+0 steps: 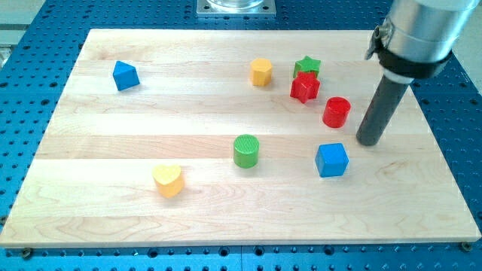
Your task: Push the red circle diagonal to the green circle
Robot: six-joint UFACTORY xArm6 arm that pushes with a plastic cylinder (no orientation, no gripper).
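Position noted: our tip (367,141) stands right of centre, a bare rod with no jaws to report. Red circle (337,111) lies just up-left of it; green circle (245,150) sits well left, lower.

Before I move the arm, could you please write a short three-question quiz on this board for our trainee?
1. True or false: my tip touches the red circle block.
2. Which block lies nearest the green circle block?
A. blue triangular block
B. yellow heart block
C. green star block
3. Fill in: the red star block sits against the ____ star block.

Key:
1. False; my tip stands just to the view's right of it, with a gap.
2. B.
3. Green.
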